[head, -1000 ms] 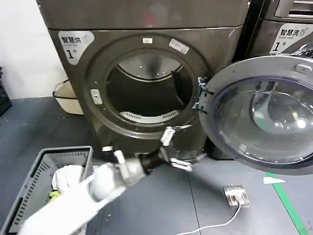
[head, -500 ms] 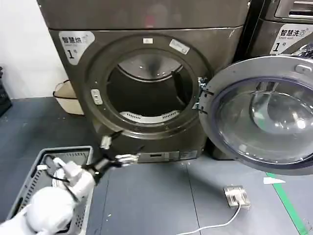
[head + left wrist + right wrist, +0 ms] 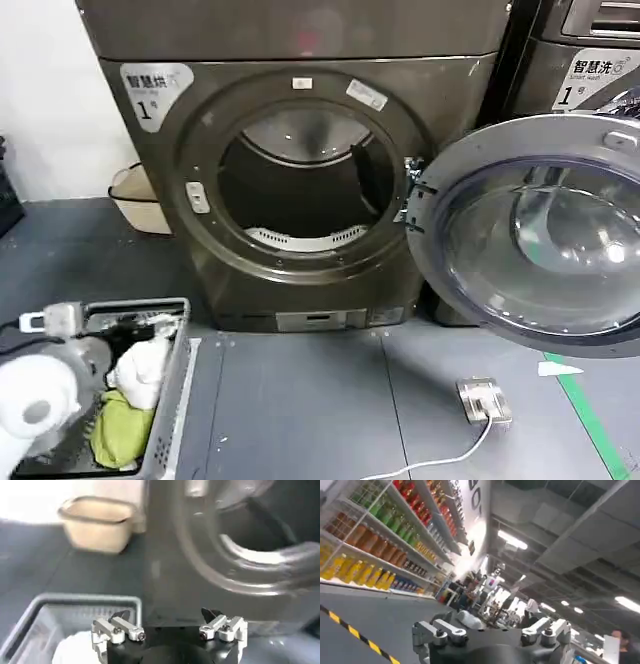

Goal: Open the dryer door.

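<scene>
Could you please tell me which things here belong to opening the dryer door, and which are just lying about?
Belongs to the job:
dryer
dryer door, swung open
left gripper, open

Lying about:
laundry basket
beige tub
floor box

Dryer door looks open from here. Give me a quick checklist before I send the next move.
1. Dryer door swung fully open to the right: ok.
2. Drum opening unobstructed: ok.
3. Left gripper open, holding nothing: ok.
4. Left gripper away from the dryer, above the laundry basket: ok.
5. Right gripper open, empty, pointing away from the dryer: ok.
6. Cable and floor box below the door, away from the left arm: ok.
</scene>
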`<state>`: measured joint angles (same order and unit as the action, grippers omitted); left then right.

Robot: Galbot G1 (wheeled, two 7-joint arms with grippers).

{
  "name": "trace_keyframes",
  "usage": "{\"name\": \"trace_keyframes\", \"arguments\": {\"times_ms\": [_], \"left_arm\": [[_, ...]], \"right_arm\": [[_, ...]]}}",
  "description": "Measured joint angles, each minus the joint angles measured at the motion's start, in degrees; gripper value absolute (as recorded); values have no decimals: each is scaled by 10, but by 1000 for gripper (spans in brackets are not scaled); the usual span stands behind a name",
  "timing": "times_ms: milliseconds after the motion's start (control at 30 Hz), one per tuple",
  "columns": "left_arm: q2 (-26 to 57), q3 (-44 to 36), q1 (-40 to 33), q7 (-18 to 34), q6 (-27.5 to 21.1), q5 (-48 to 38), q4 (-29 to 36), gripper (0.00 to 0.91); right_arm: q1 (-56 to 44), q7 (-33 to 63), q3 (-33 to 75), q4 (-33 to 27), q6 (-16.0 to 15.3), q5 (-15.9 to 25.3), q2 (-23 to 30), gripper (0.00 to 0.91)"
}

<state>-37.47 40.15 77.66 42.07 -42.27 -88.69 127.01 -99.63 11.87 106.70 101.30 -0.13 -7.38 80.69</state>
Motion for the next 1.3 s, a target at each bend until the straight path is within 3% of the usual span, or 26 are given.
{"name": "trace_keyframes", "arguments": {"times_ms": [367, 533, 833, 1300], "left_arm": [[33, 34, 2, 183, 1, -261, -38, 907], [57, 46, 0, 231, 1, -357, -63, 907], [99, 38, -19, 273, 1, -454, -103, 907], [119, 25, -36, 280, 1, -470, -152, 907]], "right_arm": [[-1, -3, 1, 4, 1, -13, 1, 907], [-1, -6, 1, 5, 3, -14, 2, 907], [3, -15, -1, 4, 13, -9, 5, 907], [2, -17, -1, -4, 19, -12, 6, 907]]}}
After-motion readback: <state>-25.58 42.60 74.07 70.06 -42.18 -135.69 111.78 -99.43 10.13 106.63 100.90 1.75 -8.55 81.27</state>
